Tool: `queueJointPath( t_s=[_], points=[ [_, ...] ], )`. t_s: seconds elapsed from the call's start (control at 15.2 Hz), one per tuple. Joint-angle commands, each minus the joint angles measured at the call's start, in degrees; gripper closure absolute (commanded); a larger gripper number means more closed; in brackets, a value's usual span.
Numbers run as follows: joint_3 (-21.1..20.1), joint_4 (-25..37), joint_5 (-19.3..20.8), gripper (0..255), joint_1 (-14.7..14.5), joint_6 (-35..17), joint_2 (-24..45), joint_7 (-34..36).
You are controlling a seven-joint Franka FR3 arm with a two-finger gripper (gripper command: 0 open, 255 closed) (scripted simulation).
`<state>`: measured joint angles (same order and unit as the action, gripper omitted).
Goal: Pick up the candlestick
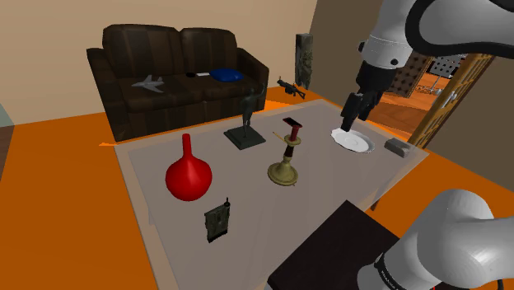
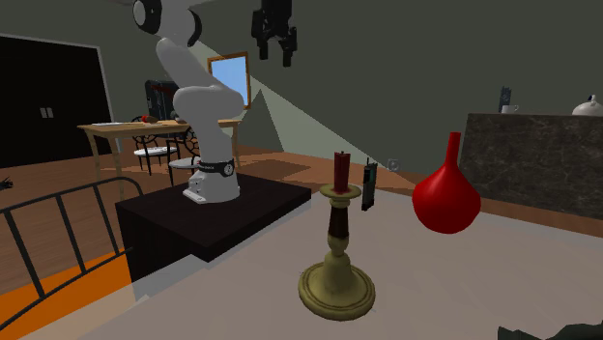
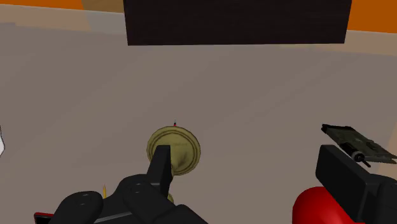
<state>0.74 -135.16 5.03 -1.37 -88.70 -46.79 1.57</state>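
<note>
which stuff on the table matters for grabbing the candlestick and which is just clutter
For the job:
- candlestick
- the jaws, open

Just lying about:
- red vase
- dark figurine
- white plate
- small dark device
- grey block

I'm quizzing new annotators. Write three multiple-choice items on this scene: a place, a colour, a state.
1. In the shoulder view, what stands left of the candlestick? A white plate B red vase C grey box
2. The candle's colour? A dark red B blue C white
3. The gripper is: A shut on the candlestick B shut on the red vase C open, holding nothing
B: the red vase stands at its left. A: the candle shows dark red. C: the wrist view's fingers stand apart, clasping nothing.
</note>
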Motion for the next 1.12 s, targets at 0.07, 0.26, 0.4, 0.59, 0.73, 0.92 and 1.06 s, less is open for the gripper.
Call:
queueJointPath(
  t_s=[0.07,0.26,0.4,0.59,0.73,0.92,1.06],
  points=[
    [0.91,-0.17,0.47,0,0.07,-1.64,1.41,-1.08],
    [3.6,-0.17,1.67,0,0.2,-6.48,6.07,-4.27],
    [5.33,0.25,2.24,0,0.22,-9.61,9.5,-6.39],
    [7.84,1.52,2.69,0,0.14,-14.07,15.07,-9.62],
    [9.43,2.78,2.68,0,0.03,-16.85,19.03,-11.84],
    [11.68,5.27,2.13,0,-0.24,-20.65,25.27,-15.3],
    [13.04,7.33,1.37,0,-0.41,-22.9,29.6,-17.73]
  ],
)
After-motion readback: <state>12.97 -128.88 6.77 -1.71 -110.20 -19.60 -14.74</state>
